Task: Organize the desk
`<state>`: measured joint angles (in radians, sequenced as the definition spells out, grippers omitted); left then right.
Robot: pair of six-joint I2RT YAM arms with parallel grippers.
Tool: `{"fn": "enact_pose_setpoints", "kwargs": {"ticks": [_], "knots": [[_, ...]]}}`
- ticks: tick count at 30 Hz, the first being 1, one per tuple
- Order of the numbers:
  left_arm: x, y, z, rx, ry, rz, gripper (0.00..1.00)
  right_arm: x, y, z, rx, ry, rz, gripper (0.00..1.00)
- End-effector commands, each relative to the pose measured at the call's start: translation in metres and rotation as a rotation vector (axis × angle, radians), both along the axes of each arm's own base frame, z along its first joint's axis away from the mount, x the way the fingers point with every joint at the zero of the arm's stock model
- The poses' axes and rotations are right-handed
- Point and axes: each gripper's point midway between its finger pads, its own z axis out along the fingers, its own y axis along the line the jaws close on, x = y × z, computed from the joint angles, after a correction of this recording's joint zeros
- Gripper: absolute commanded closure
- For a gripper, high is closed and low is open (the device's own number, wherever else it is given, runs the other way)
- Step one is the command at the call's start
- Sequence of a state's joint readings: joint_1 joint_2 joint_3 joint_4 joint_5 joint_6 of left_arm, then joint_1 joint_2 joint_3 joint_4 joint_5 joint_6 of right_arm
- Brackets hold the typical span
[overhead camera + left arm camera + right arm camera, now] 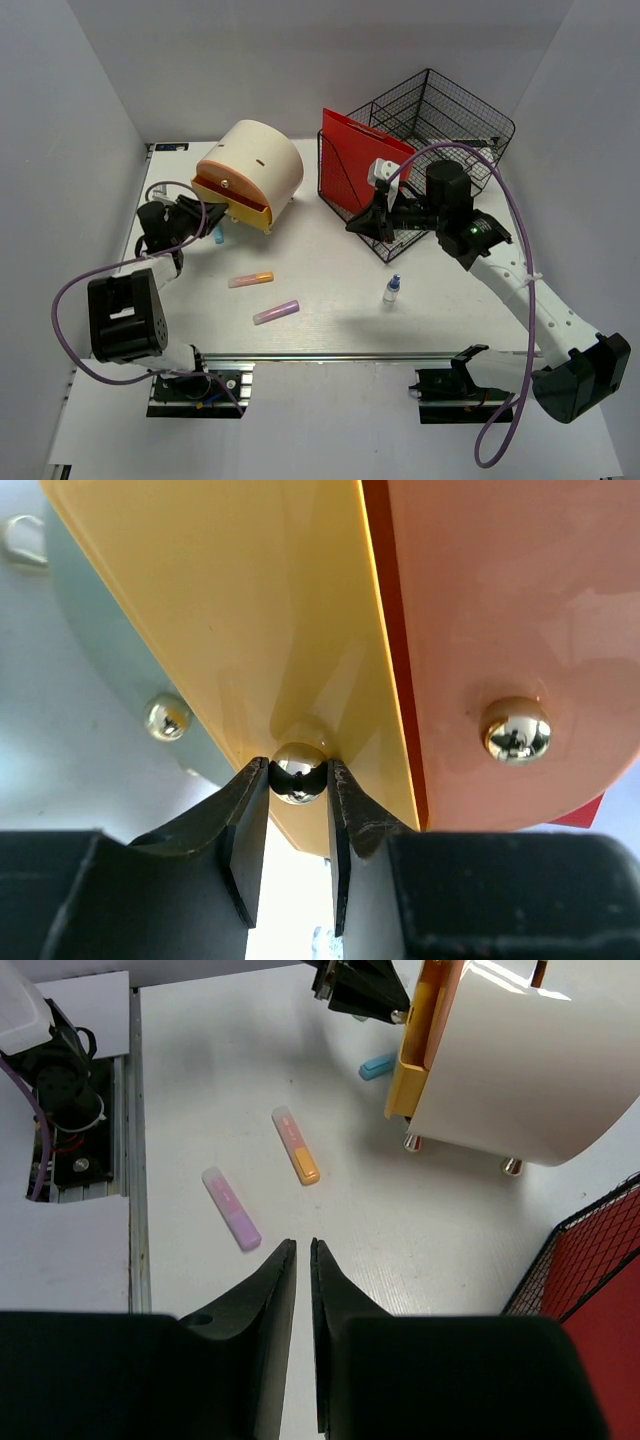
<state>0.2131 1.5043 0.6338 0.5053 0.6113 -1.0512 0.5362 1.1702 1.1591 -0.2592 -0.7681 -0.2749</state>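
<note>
On the white desk [330, 262] stands a cream drum-shaped drawer box [262, 158] with a yellow drawer [250, 630] and an orange drawer [510, 610]. My left gripper [298, 780] is shut on the yellow drawer's gold knob [298, 770]; the top view shows this gripper [205, 222] at the box's front left. My right gripper [303, 1247] hovers above the desk with its jaws almost touching and nothing between them; from above this gripper [358, 226] is beside the red folder [352, 158]. Loose on the desk lie an orange highlighter [250, 279], a purple highlighter [276, 312], a blue highlighter [216, 237] and a small bottle [392, 290].
A black wire basket [450, 110] and a wire file rack [345, 195] holding the red folder stand at the back right. A white block [381, 170] sits on my right gripper's wrist. A metal rail [350, 356] runs along the desk's near edge. Grey walls close in three sides.
</note>
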Motion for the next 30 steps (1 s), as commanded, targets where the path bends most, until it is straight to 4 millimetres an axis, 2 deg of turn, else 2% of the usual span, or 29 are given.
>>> {"fn": "enact_pose_setpoints", "kwargs": {"ticks": [1,10,18,21,25,28,30], "knots": [[-0.009,0.007,0.006,0.041,0.002,0.012,0.86,-0.001,-0.003,0.009,0.018,-0.057,-0.004,0.84],[-0.022,0.021,-0.001,0.113,0.06,0.033,0.87,-0.001,-0.003,0.009,0.02,-0.061,-0.006,0.83],[-0.027,0.03,-0.004,0.13,0.092,0.061,0.83,0.002,-0.005,0.005,0.011,-0.057,-0.021,0.81],[-0.027,0.03,-0.005,0.133,0.099,0.058,0.66,0.002,-0.004,0.004,0.01,-0.054,-0.02,0.79],[-0.028,0.03,-0.007,0.14,0.115,0.053,0.34,0.003,-0.004,0.003,0.008,-0.052,-0.026,0.75],[-0.031,0.03,-0.006,0.151,0.121,0.05,0.23,0.003,-0.004,0.002,0.005,-0.053,-0.023,0.71],[-0.033,0.034,-0.004,0.164,0.119,0.053,0.2,0.001,-0.004,0.001,0.002,-0.054,-0.016,0.68]]}}
